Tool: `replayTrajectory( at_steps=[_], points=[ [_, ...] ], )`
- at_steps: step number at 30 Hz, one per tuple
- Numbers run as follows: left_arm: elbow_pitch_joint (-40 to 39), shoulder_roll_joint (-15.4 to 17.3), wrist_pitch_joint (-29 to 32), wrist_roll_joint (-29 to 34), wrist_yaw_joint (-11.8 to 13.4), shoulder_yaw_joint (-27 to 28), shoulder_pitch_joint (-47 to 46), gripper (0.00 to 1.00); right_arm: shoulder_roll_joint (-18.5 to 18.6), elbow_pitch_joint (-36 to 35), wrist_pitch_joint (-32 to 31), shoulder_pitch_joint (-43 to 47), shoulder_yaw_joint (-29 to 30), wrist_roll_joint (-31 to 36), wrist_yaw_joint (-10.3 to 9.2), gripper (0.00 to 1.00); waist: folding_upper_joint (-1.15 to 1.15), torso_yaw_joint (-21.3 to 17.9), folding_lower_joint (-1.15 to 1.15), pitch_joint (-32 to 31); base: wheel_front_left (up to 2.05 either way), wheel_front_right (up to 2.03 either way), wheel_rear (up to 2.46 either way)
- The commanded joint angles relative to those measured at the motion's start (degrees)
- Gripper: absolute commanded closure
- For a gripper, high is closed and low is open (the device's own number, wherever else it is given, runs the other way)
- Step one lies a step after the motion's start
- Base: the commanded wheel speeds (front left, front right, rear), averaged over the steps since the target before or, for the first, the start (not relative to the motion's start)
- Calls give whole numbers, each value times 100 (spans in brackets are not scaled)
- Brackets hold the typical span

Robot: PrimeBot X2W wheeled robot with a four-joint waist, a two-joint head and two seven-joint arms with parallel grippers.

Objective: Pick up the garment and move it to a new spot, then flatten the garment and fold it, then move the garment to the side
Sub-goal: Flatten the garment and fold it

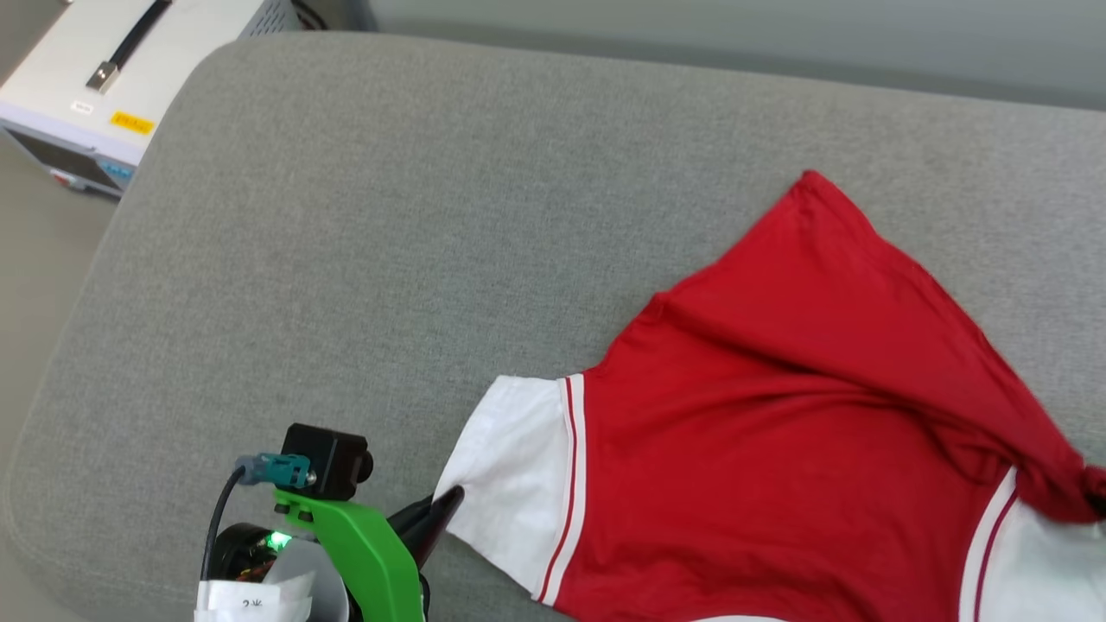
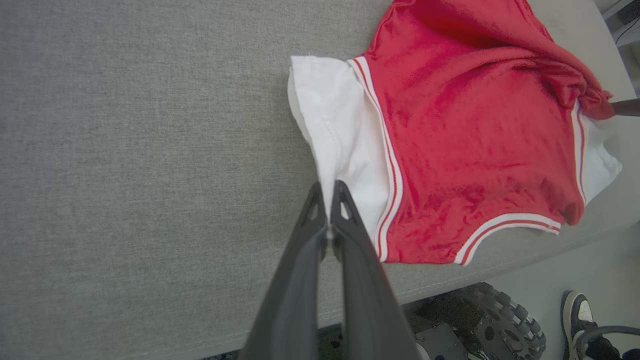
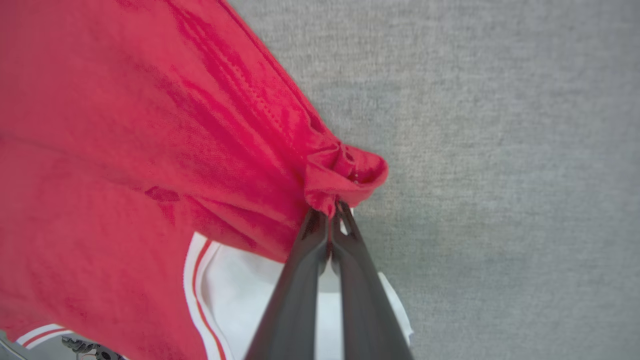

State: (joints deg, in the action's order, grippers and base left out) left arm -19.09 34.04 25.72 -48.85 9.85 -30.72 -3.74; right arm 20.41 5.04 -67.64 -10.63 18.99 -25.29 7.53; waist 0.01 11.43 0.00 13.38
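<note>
Lowest and closest in the head view, the left gripper (image 1: 445, 505) rises from the bottom left on a green bracket. Its dark fingers are pressed together on the outer edge of a white sleeve. The left wrist view shows the same pinch (image 2: 327, 192), with white cloth caught between the tips. Behind it, at the top left corner, a white box (image 1: 104, 78) stands beside the grey cushion (image 1: 389, 216). The garment (image 1: 778, 415) lies on the right half of that cushion, near its front edge. Its red body is spread but creased, with one corner pointing away from the robot and red-and-white trim along each sleeve seam. At the far right, the red cloth is drawn into a tight bunch above the second white sleeve. In the right wrist view, the right gripper (image 3: 332, 212) has its fingers clamped together on that bunch, which is lifted slightly off the cushion. A shoe (image 2: 575, 312) shows on the floor at the left wrist view's lower right.
</note>
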Motion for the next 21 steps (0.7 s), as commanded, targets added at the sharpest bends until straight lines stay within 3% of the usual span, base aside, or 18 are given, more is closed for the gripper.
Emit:
replayTrajectory(
  at_steps=[1, 6, 13, 17, 19, 21],
  points=[
    [60, -70, -83, -39, 65, 40, 70, 100, -89, -151, -65, 295, 64, -103, -4, 100, -1, -201, 0, -361, 0, 0, 0],
    [230, -170, -194, -46, 120, 55, 99, 100, -443, -723, -113, 1152, 345, -214, -4, 100, -1, -191, 0, -545, 0, 0, 0],
    [354, -276, -235, -60, 118, -26, 132, 100, -898, -945, -129, 1720, 519, -265, -4, 100, -1, -211, 0, -629, 0, 0, 0],
    [371, -293, -253, -71, 106, -39, 133, 100, -856, -967, -37, 1675, 426, -244, -4, 100, -1, -236, 0, -611, 0, 0, 0],
    [356, -280, -252, -71, 99, -34, 123, 100, -801, -1010, 3, 1569, 380, -272, -4, 0, -1, -245, 0, -587, 0, 0, 0],
    [327, -258, -247, -61, 97, -29, 107, 100, -738, -1074, -21, 1420, 335, -305, -4, 0, -1, -244, 0, -548, 0, 0, 0]
  ],
)
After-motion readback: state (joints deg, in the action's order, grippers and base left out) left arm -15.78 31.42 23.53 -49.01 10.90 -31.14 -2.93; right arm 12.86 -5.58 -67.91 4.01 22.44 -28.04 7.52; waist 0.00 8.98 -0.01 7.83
